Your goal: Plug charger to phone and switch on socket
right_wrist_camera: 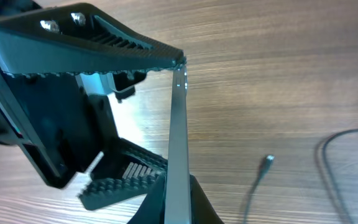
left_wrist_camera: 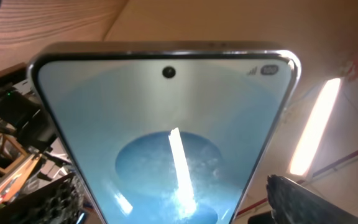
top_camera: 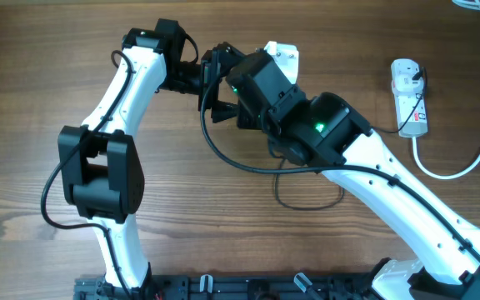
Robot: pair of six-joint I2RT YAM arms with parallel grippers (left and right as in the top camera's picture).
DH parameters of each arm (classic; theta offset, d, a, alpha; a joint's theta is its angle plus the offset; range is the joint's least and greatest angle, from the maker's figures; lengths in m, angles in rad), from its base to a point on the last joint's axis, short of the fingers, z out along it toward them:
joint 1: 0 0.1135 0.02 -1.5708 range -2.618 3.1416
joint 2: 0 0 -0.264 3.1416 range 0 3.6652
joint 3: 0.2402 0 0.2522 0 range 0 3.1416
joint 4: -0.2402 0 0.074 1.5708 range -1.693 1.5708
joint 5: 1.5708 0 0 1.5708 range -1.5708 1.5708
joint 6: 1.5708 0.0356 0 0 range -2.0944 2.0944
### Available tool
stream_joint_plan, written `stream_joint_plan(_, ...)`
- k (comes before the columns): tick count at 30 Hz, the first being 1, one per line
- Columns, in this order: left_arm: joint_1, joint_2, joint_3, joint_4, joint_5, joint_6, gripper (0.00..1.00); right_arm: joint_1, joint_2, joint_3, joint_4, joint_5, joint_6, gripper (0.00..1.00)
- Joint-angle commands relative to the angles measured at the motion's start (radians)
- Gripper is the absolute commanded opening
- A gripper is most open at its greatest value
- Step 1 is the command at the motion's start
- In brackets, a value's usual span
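The phone [left_wrist_camera: 166, 137], its cyan-blue screen lit, is held up above the table between both arms. My right gripper [right_wrist_camera: 179, 208] is shut on its thin edge, which runs straight up the right wrist view [right_wrist_camera: 178, 124]. My left gripper [left_wrist_camera: 173, 208] has a finger on each side of the phone, with a gap showing at the right finger. In the overhead view both grippers meet at the top centre [top_camera: 219, 87], hiding the phone. The charger's connector tip [right_wrist_camera: 267, 160] lies loose on the wood, and its thin black cable [top_camera: 307, 205] loops under my right arm. The socket [top_camera: 410, 104] lies at the far right.
A white part of my right gripper's mount shows just behind the grippers. The socket's thick white cord [top_camera: 473, 162] curves along the right edge of the table. A white adaptor [top_camera: 404, 73] sits in the socket's upper end.
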State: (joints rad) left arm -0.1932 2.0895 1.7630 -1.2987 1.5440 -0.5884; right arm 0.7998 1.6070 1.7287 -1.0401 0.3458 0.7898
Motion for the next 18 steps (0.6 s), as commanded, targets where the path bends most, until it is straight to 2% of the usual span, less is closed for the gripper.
stream_joint_plan(1,0.006,-0.029,0.019,0.000,0.030,0.004,1.00,-0.013,0.005,0.017,0.018,0.057,0.289,0.04)
stream_joint_plan(4,0.006,-0.029,0.019,0.000,0.030,0.004,1.00,-0.051,-0.006,0.017,0.018,0.026,0.568,0.04)
stream_joint_plan(5,0.006,-0.029,0.019,0.000,0.030,0.004,0.99,-0.055,-0.006,0.017,0.018,-0.012,0.736,0.04)
stream_joint_plan(8,0.006,-0.029,0.019,0.000,0.030,0.004,0.94,-0.055,-0.006,0.017,0.018,-0.042,0.944,0.04)
stream_joint_plan(10,0.006,-0.029,0.019,0.000,0.030,0.004,0.85,-0.055,-0.006,0.017,0.018,-0.064,1.072,0.04)
stream_joint_plan(18,0.006,-0.029,0.019,0.000,0.030,0.004,0.57,-0.055,-0.006,0.017,0.011,-0.067,1.237,0.04)
